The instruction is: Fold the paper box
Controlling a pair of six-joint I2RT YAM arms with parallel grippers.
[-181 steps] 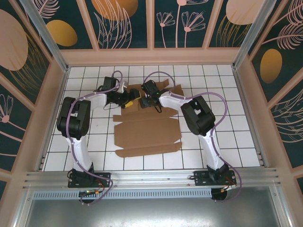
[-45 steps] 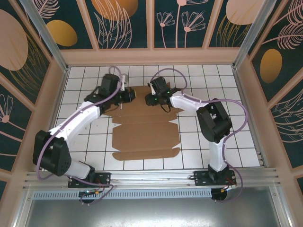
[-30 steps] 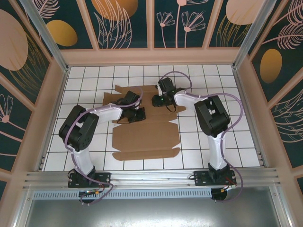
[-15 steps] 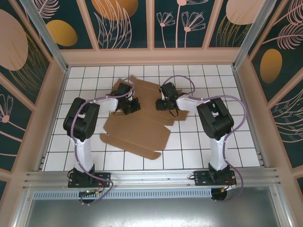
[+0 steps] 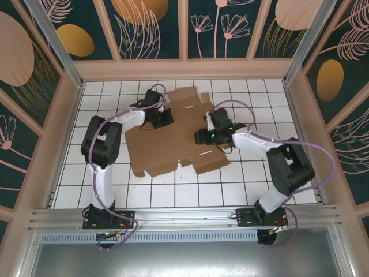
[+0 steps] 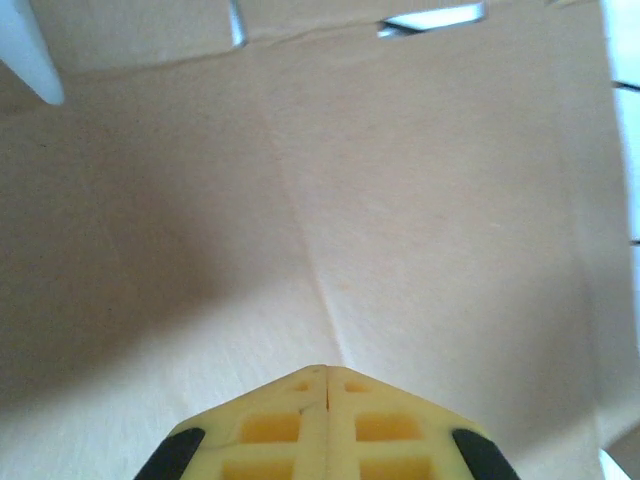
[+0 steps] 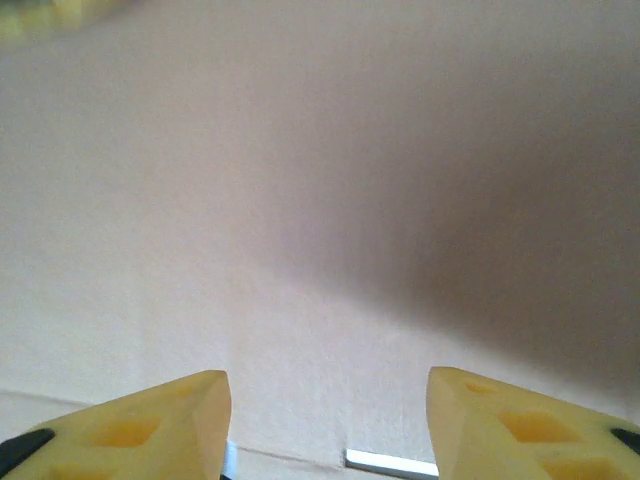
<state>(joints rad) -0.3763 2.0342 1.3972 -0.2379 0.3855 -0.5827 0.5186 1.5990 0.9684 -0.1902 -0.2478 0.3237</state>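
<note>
Paper box point(image 5: 167, 144) lies on the bench point(image 5: 248, 184) as an open, unfolded brown sheet, skewed against the tile lines, with no walls raised. The left gripper point(image 5: 163, 119) sits over its far-left part; in the left wrist view its yellow fingertips point(image 6: 300, 400) are pressed together with nothing visible between them, and bare cardboard lies just ahead. The right gripper point(image 5: 202, 137) is over the sheet's right side, close to the notched edge; in the right wrist view the gripper point(image 7: 325, 410) is spread wide, with cardboard close in front and nothing held.

Judging by its look, the paper box is light and thin, stiff across each panel yet ready to bend along its pressed creases. On smooth tiles it will probably slide or pivot under any sideways push, so one gripper should pin a central panel. The best hold is a free outer flap edge near a notch. Pinching mid-panel would likely dent it.
</note>
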